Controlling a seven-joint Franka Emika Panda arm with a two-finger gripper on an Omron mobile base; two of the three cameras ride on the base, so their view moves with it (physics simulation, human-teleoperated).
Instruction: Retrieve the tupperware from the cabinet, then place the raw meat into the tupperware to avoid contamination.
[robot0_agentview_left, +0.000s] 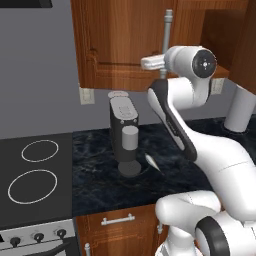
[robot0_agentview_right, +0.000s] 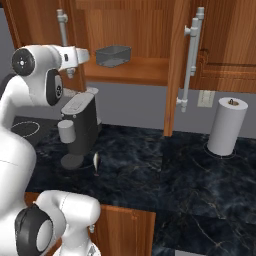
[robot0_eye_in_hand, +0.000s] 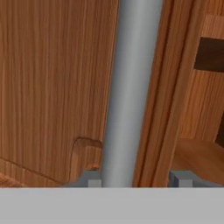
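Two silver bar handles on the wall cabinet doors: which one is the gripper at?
The left door's handle: the gripper sits right against it. The right door's handle hangs well away, across the open shelf.

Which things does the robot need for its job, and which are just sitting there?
For the job:
- tupperware on the cabinet shelf
- raw meat on the counter
- pincer around the cabinet's silver handle

Just sitting there:
- coffee machine
- paper-towel roll
- stove

Silver bar handle (robot0_eye_in_hand: 131, 87) against cabinet door (robot0_eye_in_hand: 52, 78)
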